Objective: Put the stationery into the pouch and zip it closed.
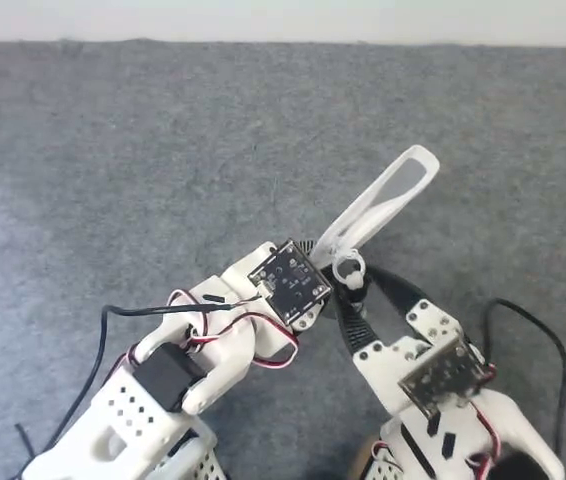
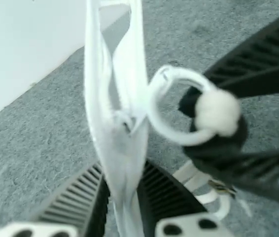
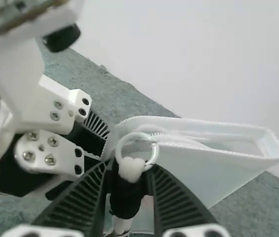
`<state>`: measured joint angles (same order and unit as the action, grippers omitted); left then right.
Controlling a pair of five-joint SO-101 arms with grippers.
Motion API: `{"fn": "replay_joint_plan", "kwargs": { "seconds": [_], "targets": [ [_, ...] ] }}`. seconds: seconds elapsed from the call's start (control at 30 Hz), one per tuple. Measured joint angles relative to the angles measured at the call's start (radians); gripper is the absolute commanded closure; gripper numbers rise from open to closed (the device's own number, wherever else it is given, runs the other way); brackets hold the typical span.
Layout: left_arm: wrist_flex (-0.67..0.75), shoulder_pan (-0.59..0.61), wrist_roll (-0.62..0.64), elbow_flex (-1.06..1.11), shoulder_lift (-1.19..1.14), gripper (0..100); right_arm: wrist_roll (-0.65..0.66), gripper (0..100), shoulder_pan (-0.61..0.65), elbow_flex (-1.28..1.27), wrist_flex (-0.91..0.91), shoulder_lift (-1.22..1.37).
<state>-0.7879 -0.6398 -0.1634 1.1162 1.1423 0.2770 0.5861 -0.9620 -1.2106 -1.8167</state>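
White translucent plastic pouch held edge-on above the grey felt tabletop, by the middle of its near edge. Its long axis slants toward the far right corner. The left pincer clamps the pouch's near end. The right pincer, just beside it, pinches the white-ringed, black-corded zip pull.

The pouch stands on edge over the carpeted table, slanting away from both arms, its near end between the left gripper fingers. Just to the right, the zip pull sits in the right gripper
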Motion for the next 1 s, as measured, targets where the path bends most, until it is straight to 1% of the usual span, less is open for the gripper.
{"fn": "replay_joint_plan", "kwargs": {
  "seconds": [0.13,0.27,0.4,0.5,0.67,0.8,1.0],
  "targets": [
    [-0.006,0.000,0.000,-0.011,0.000,98,0.054,99.1,0.000,0.037,-0.046,0.000],
    [-0.009,0.000,0.000,-0.023,-0.009,91,0.077,99.1,0.000,0.075,-0.091,0.000],
    [-0.011,0.000,0.017,-0.028,-0.012,88,0.083,99.1,0.000,0.107,-0.123,0.000],
    [-0.011,0.000,0.044,-0.028,0.043,87,0.083,99.1,0.000,0.112,-0.126,0.000],
    [-0.011,0.000,0.048,-0.012,0.186,86,0.083,99.1,0.000,0.112,-0.126,0.000],
    [0.054,0.000,0.048,0.052,0.238,86,0.083,99.1,0.000,0.112,-0.126,0.000],
    [0.167,0.000,0.048,0.086,0.218,86,0.083,99.1,0.000,0.112,-0.126,0.000]
  ]
}}
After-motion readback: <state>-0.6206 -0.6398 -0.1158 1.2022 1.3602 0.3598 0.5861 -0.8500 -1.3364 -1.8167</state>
